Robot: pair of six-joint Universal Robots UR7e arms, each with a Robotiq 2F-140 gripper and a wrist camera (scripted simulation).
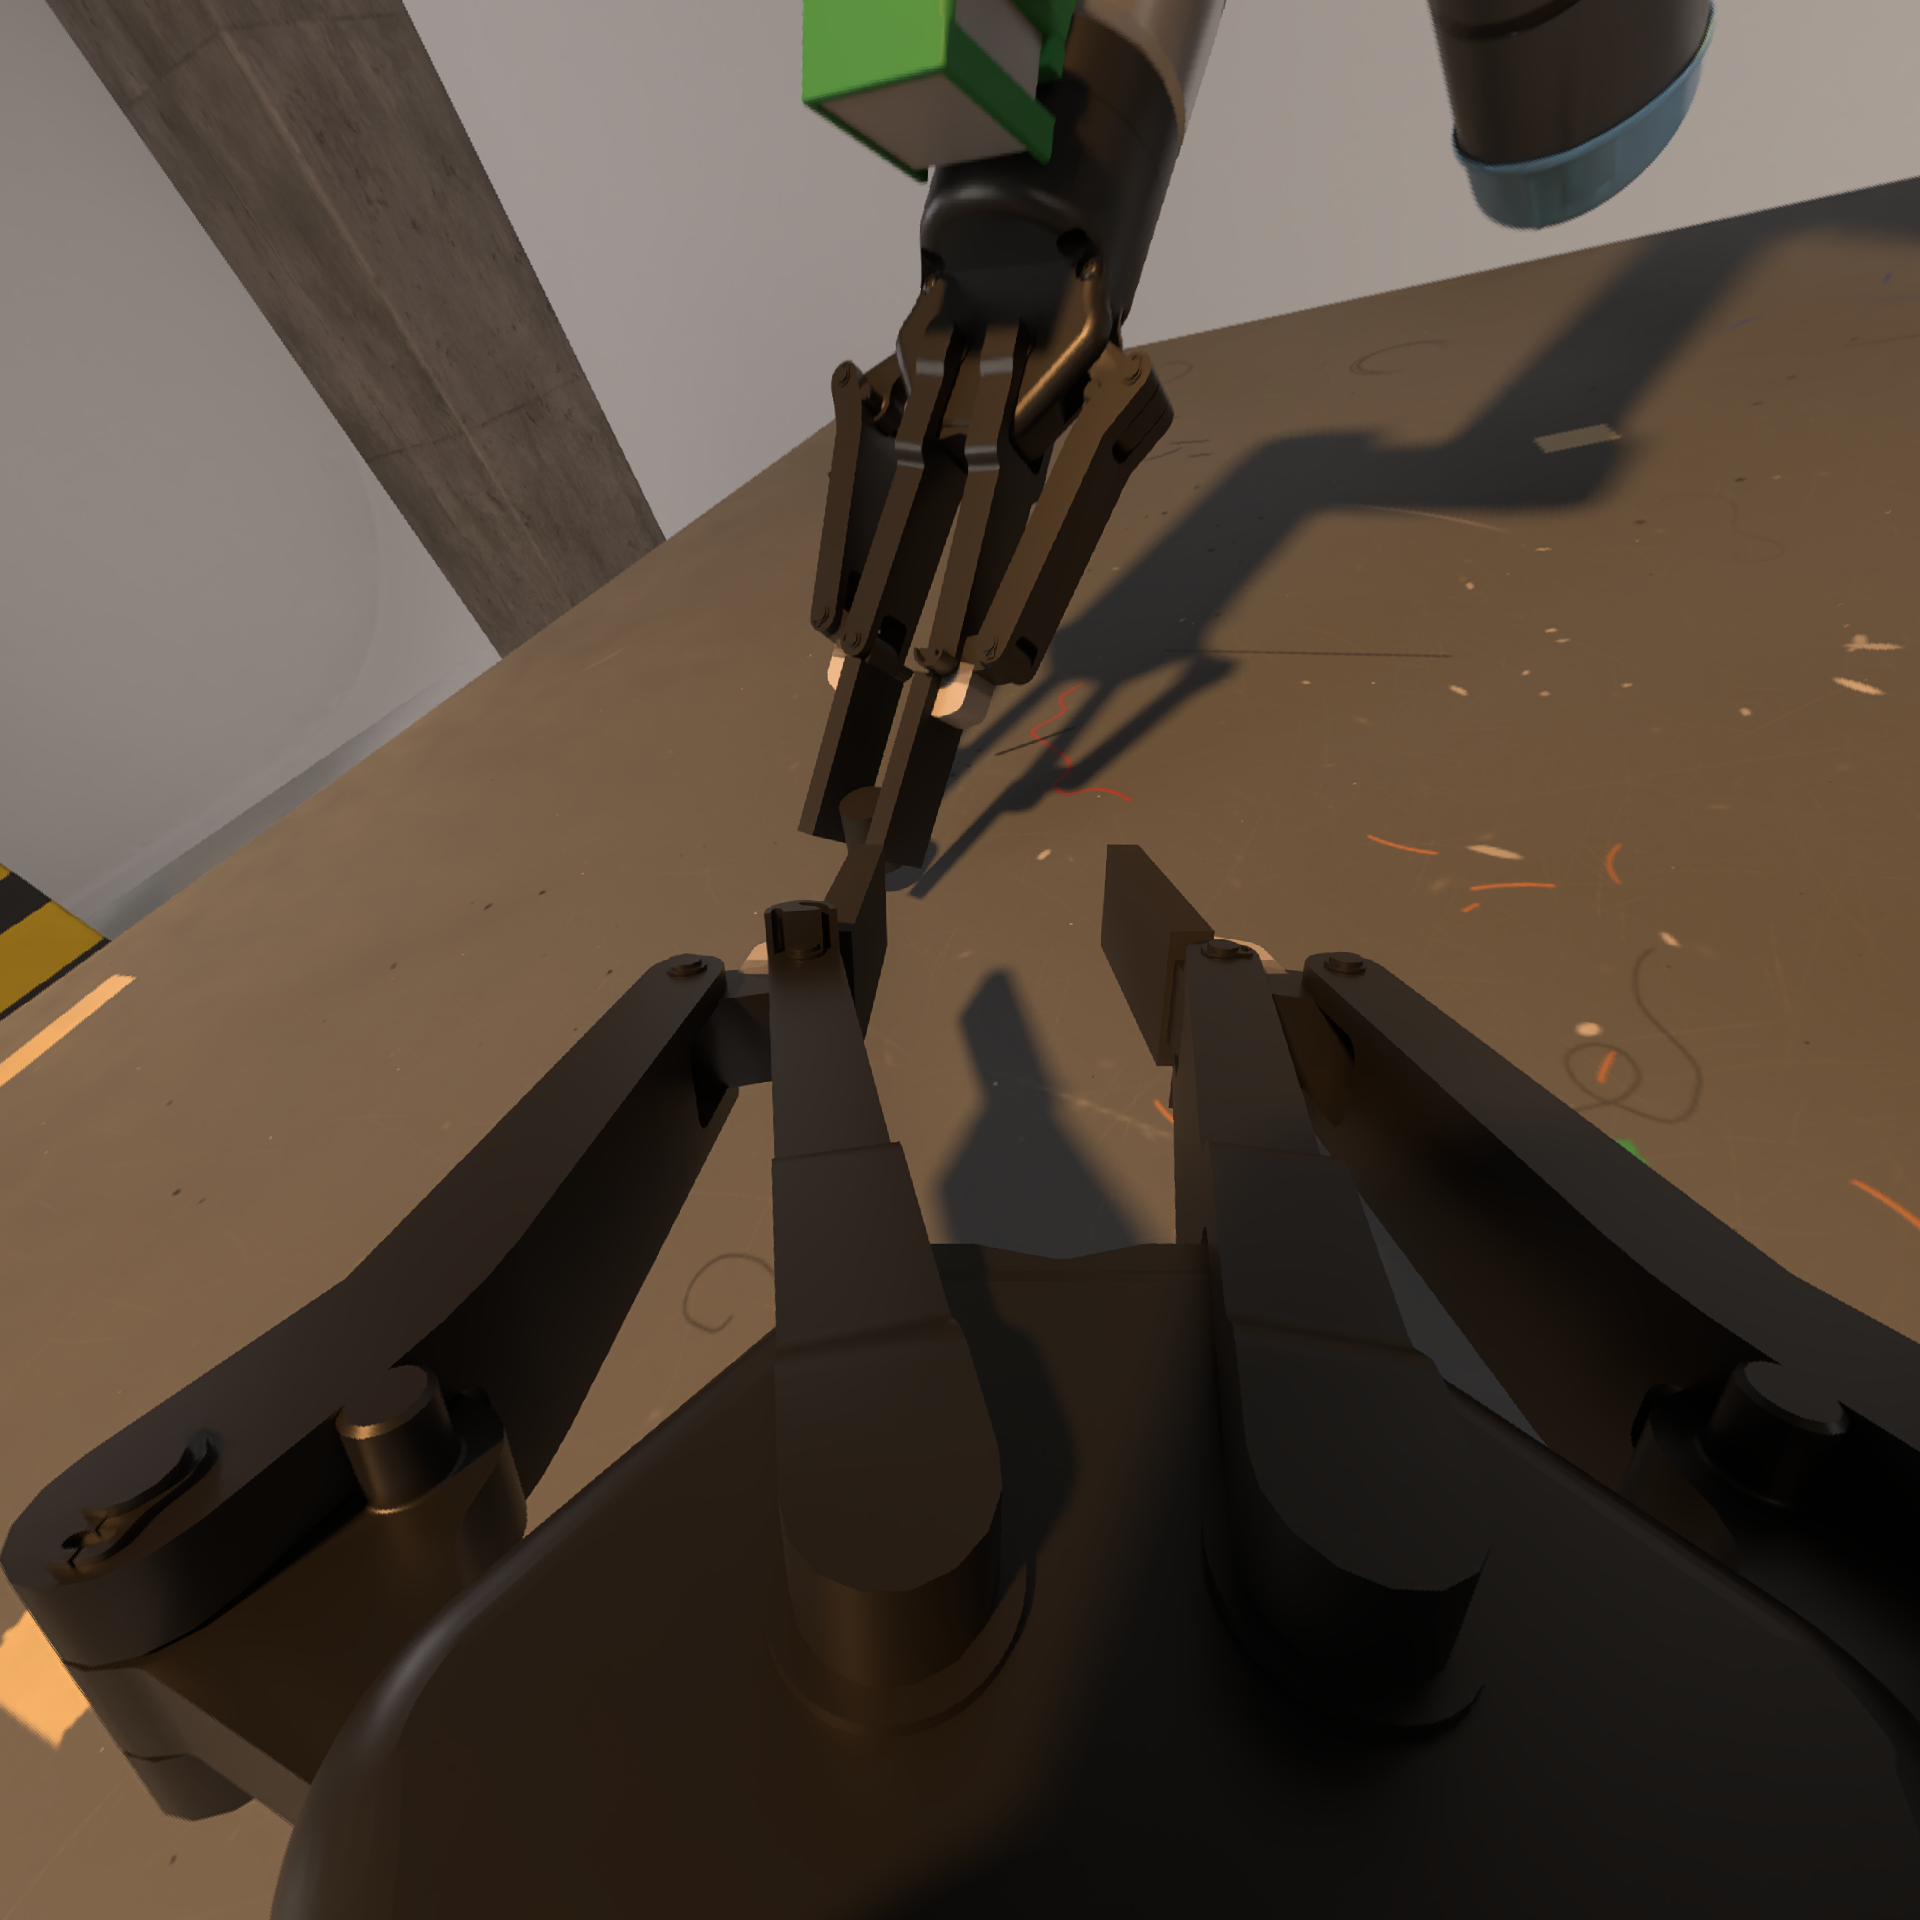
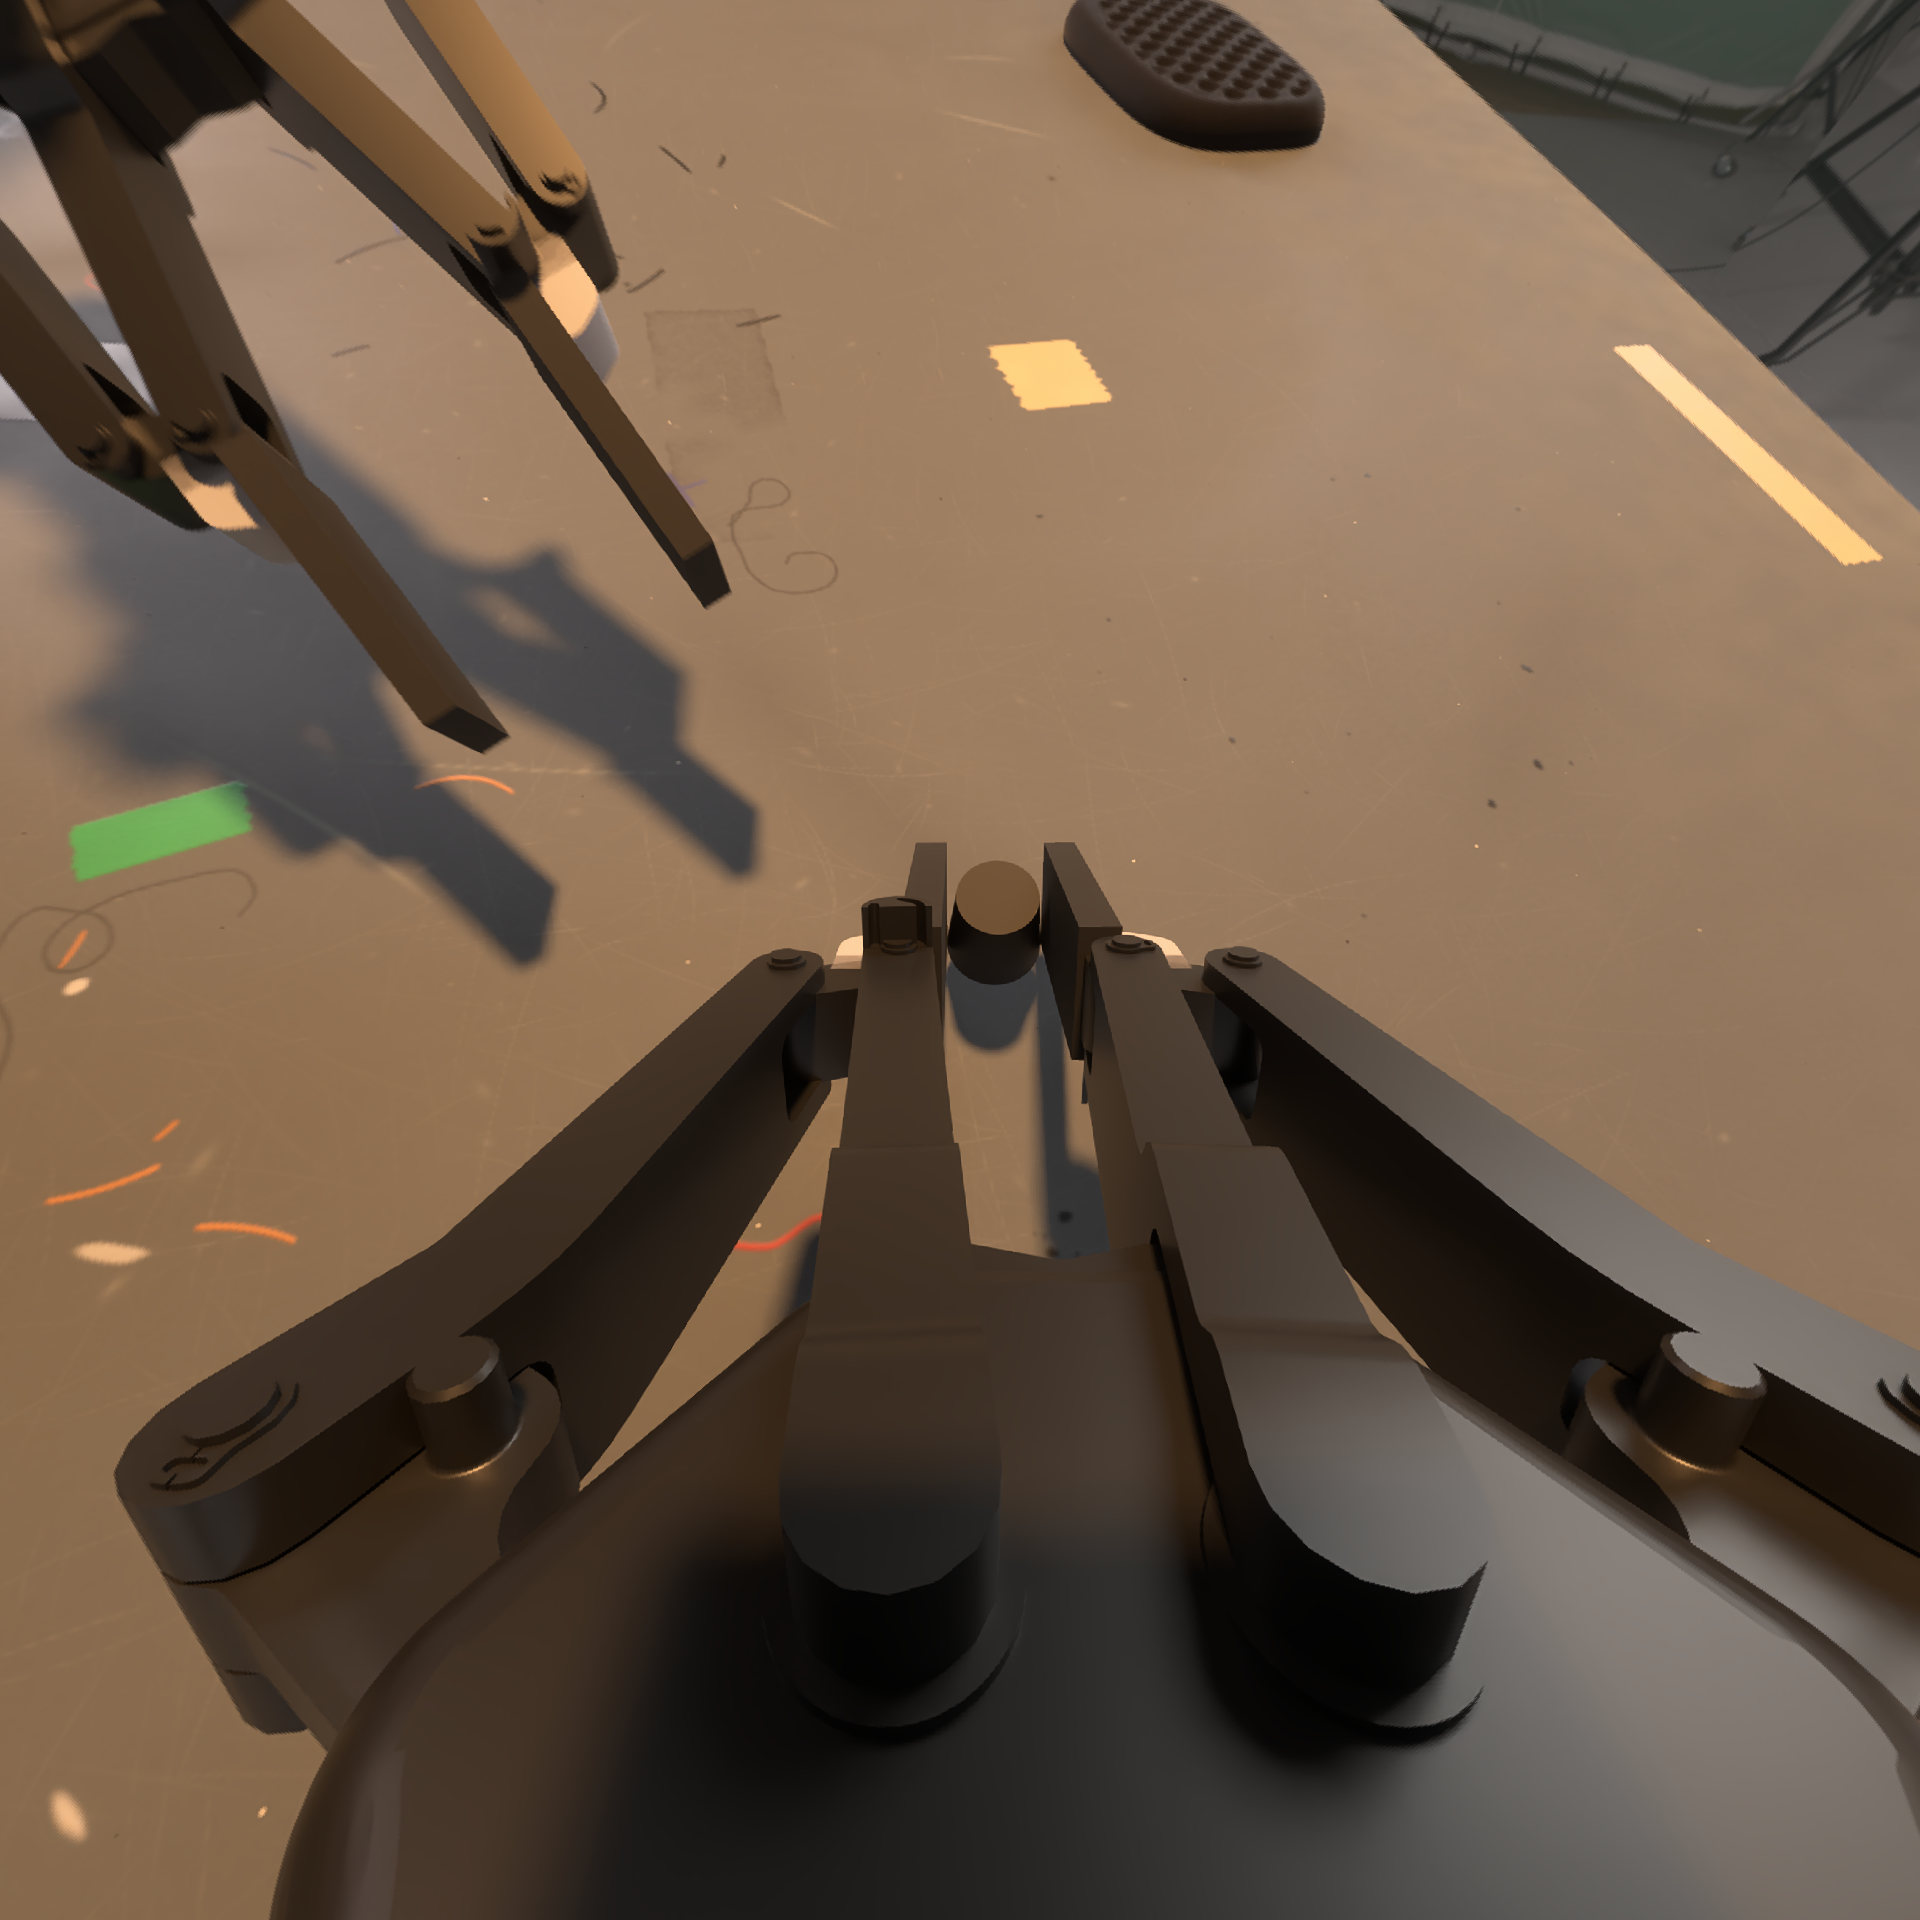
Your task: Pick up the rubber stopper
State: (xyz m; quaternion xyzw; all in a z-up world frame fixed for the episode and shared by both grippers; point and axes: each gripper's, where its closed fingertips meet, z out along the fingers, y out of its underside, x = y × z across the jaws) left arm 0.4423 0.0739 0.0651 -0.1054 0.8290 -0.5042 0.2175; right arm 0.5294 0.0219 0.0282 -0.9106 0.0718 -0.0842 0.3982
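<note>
The rubber stopper (image 2: 995, 925) is a small dark cylinder, clamped between the two pads of my right gripper (image 2: 995, 871). It casts a shadow on the brown table (image 2: 1351, 727) just beneath it. In the left wrist view the right gripper (image 1: 862, 831) points steeply down with the stopper (image 1: 858, 808) between its fingertips, close above the table. My left gripper (image 1: 997, 883) is open and empty, hovering just in front of the right one. It also shows at the upper left of the right wrist view (image 2: 587, 655).
A dark oval perforated object (image 2: 1195, 73) lies at the far end of the table. A green tape strip (image 2: 161, 828) and yellow tape patches (image 2: 1049, 374) are stuck on the tabletop. A concrete pillar (image 1: 343, 291) stands beyond the table edge.
</note>
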